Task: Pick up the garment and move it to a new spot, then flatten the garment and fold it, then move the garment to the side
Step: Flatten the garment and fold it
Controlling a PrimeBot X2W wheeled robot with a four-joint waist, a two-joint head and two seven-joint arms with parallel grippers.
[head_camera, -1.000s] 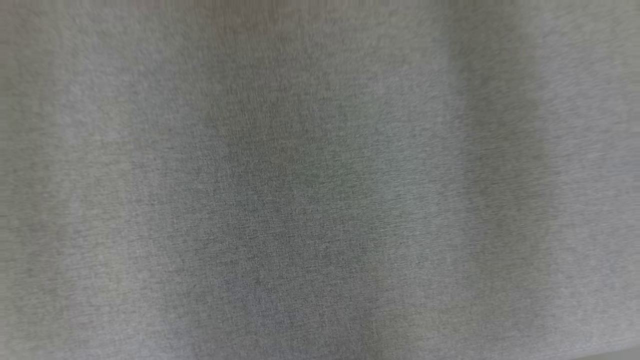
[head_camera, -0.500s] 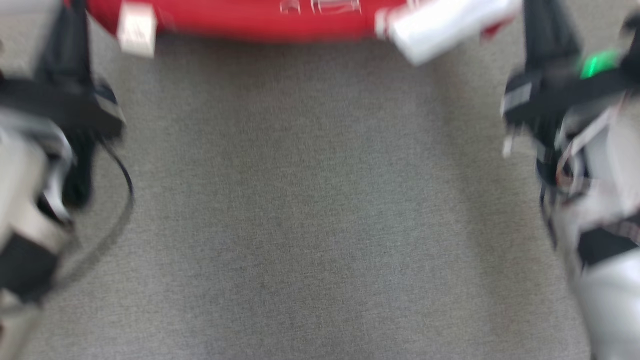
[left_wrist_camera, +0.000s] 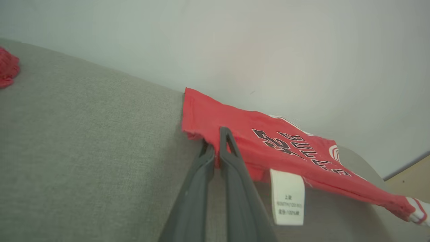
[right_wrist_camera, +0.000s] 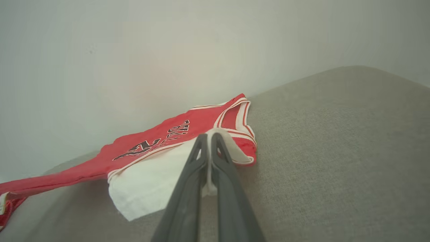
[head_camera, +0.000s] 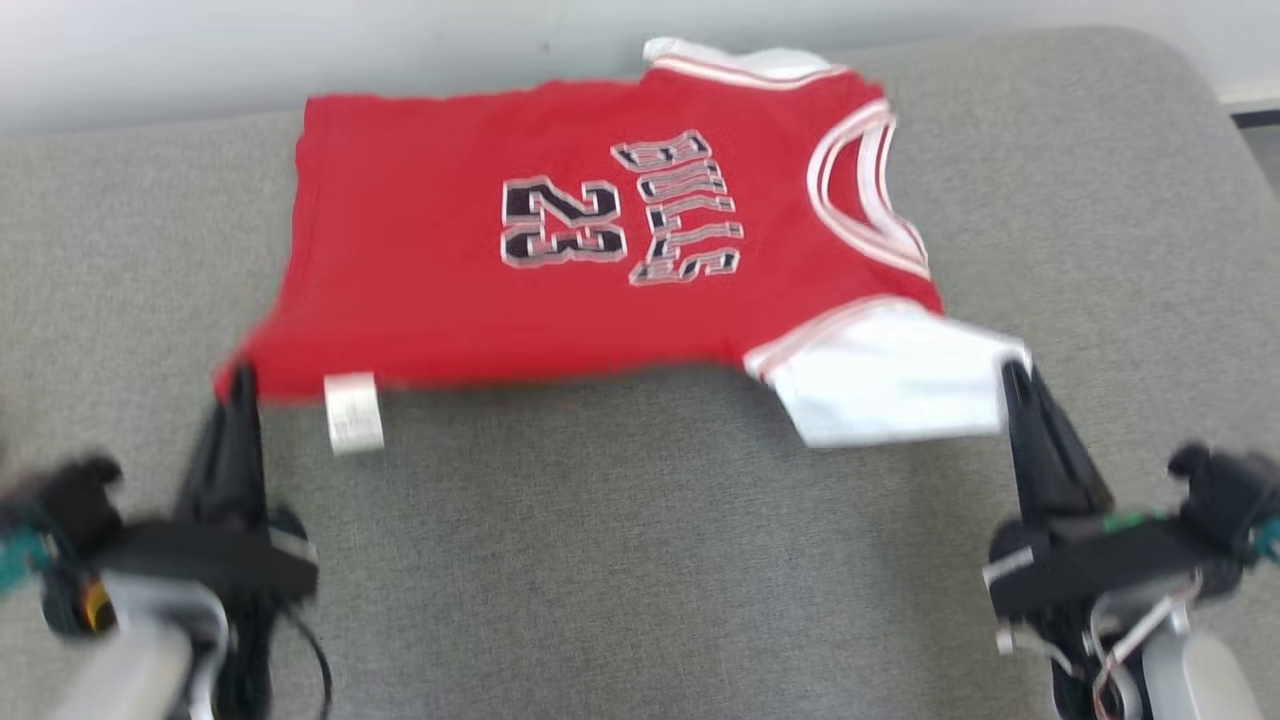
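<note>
My left gripper (head_camera: 240, 374) and right gripper (head_camera: 1012, 370) are clamped on the near corners of the garment (head_camera: 560, 260), with bare grey cushion (head_camera: 640, 560) open this side of it.

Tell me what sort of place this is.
Likely an indoor room, home-like or a test setup: a grey upholstered cushion with a rounded corner, like a sofa or bed, against a plain pale wall, with a red jersey spread across it.

Even soft light, slight motion blur

Head view higher, whole garment (head_camera: 420, 280) now visible.
</note>
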